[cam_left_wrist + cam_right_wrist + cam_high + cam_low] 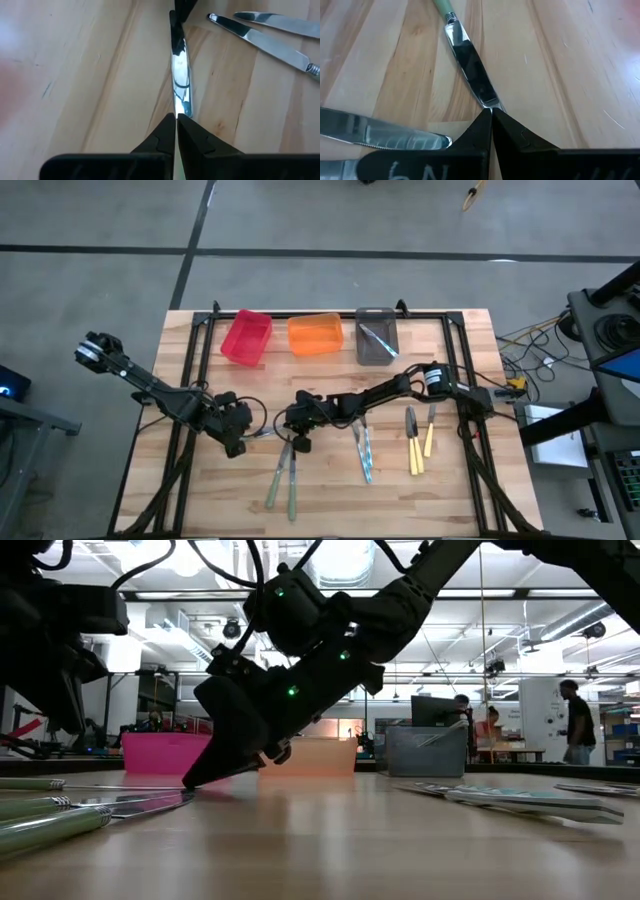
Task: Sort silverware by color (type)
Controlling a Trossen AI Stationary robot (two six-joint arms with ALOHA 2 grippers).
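A green-handled knife (470, 65) lies on the wooden table between my two grippers, seen also as a bright strip in the high view (265, 435). My left gripper (176, 116) is shut above its handle, and my right gripper (491, 111) is shut at the blade's tip. Two more green knives (283, 480) lie toward the near edge. Light blue ones (362, 452) and pale yellow ones (418, 440) lie to the right. My left gripper hovers with shut fingertips (167, 127) over the handle, coming steeply from above on the table's left side, in line with the knife. The fingers hold nothing. My right gripper presses its shut fingertips (482, 120) on the blade's tip (489, 102), slanting down from the table's right side. The knife lies flat on the wood under it.
A pink-red bin (246, 337), an orange bin (315, 334) and a grey bin (377, 350) holding one utensil stand along the far edge. Another knife blade (385, 132) lies close beside my right gripper. Bare wood lies at the table's left and near right.
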